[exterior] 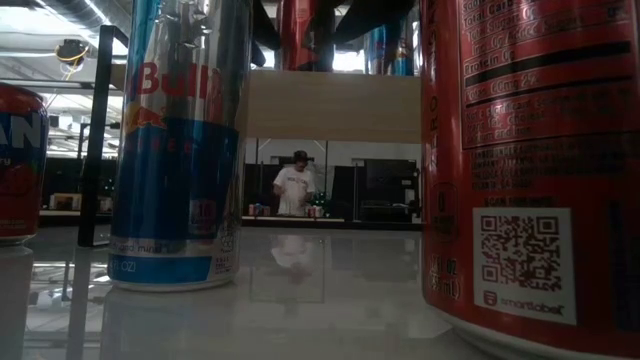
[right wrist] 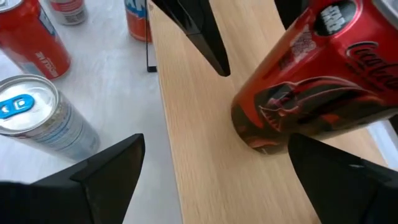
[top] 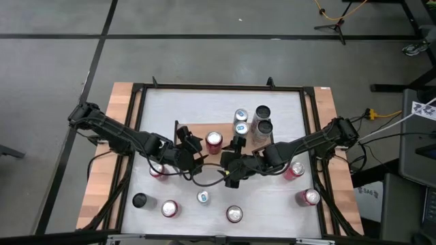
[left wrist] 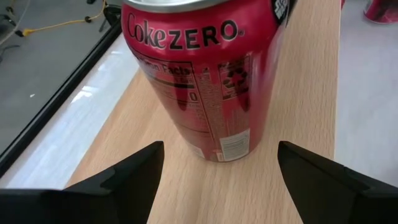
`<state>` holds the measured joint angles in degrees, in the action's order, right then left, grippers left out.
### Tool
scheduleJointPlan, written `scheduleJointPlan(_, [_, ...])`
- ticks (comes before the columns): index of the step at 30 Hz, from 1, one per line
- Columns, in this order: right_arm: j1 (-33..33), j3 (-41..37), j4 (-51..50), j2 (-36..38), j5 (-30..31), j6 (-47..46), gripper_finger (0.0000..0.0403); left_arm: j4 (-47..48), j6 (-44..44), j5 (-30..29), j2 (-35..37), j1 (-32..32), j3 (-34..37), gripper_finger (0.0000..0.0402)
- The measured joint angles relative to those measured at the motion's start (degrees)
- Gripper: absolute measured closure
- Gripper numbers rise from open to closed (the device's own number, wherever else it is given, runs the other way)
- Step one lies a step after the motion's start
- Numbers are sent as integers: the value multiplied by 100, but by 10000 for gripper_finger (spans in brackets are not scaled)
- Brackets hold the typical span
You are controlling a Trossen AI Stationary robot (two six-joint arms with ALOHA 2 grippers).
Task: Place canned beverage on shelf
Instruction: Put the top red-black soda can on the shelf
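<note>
A red Coke Zero can stands upright, its base on the shelf's light wooden top board. My left gripper is open. Its two fingertips stand on either side of the can's base, with bare wood showing between each tip and the can. My right gripper is also open and faces the can from the other side with nothing between its fingers. One dark finger of the left gripper shows beyond the can.
Other cans stand on the white table: a silver-blue one, red ones, a black one. Slim cans and dark-topped ones stand farther back. A person stands in the room beyond.
</note>
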<state>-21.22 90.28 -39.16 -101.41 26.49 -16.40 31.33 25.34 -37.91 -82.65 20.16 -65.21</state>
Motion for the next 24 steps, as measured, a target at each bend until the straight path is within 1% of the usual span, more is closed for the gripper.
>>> scheduleJointPlan(3, [25, 2, -82, 0, -16, -100, 17, -1, 0, 0, 0, 0, 0, 95])
scheduleJointPlan(6, [73, 2, -377, 0, -14, -396, 17, -2, 0, 0, 0, 0, 0, 95])
scheduleJointPlan(9, [101, 2, -555, -4, -3, -483, 17, -2, -2, -4, 0, 0, 0, 95])
scheduleJointPlan(12, [142, 2, -485, -4, 3, -479, 17, -2, -2, -7, 0, 0, 0, 95])
scheduleJointPlan(18, [219, 2, -401, -4, 315, -415, 17, -2, -3, -8, 2, 0, 0, 95])
scheduleJointPlan(24, [250, 2, -361, -4, 282, -413, 17, -4, -3, -67, 4, 0, 0, 95])
